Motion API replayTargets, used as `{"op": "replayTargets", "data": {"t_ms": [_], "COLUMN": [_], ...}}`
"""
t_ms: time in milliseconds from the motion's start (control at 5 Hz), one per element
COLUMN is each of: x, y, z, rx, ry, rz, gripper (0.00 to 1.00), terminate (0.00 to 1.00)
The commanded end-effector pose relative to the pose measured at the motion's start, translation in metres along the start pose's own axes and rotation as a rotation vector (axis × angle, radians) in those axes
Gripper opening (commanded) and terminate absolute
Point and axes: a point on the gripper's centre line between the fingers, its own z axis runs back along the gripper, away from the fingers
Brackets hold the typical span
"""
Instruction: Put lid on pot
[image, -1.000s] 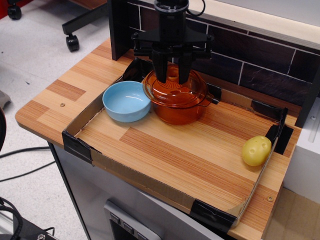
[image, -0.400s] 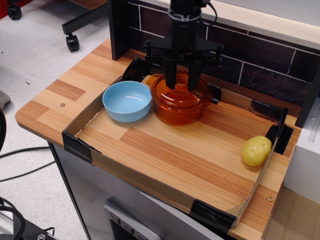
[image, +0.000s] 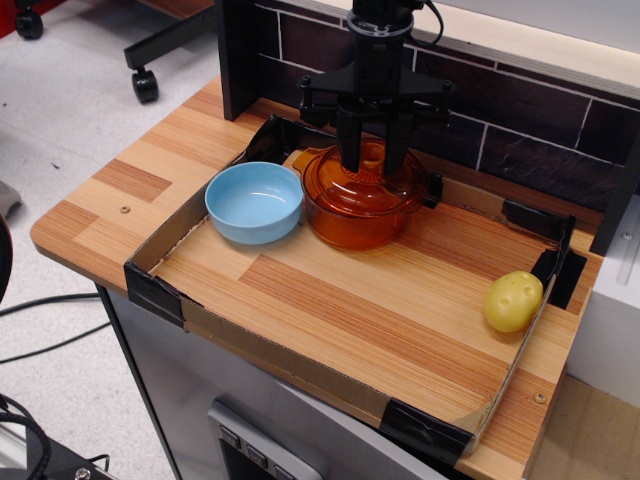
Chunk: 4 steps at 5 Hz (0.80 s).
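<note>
The amber pot (image: 358, 222) stands at the back of the cardboard-edged tray (image: 285, 352). The amber lid (image: 372, 183) lies level on top of it, its ringed knob showing at the centre. My gripper (image: 372, 160) hangs straight above the lid. Its two black fingers (image: 349, 150) stand one on each side of the knob and hold it. The lid's far rim is hidden behind the fingers.
A pale blue bowl (image: 254, 201) sits touching the pot's left side. A yellow potato (image: 513, 300) lies at the tray's right edge. A dark brick wall (image: 520, 130) and a black post (image: 240, 50) close off the back.
The gripper carried the lid right from an off-centre, tilted position and down onto the pot. It still holds the knob, and the lid stays on the pot.
</note>
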Motion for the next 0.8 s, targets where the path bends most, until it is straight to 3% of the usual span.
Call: {"op": "replayTargets", "data": {"t_ms": [0,400,600], "x": [0.0055,-0.0017,-0.0037], "y": [0.0061,0.0137,0.0082], "z": [0.0178,0.016,0.0177], "rx": [-0.04,-0.034,-0.024], "ry": [-0.036,-0.037,-0.033], "rz": [-0.012,-0.033,-0.035], "gripper": [0.0,0.0,1.0], "terminate": [0.0,0.0,0.0]}}
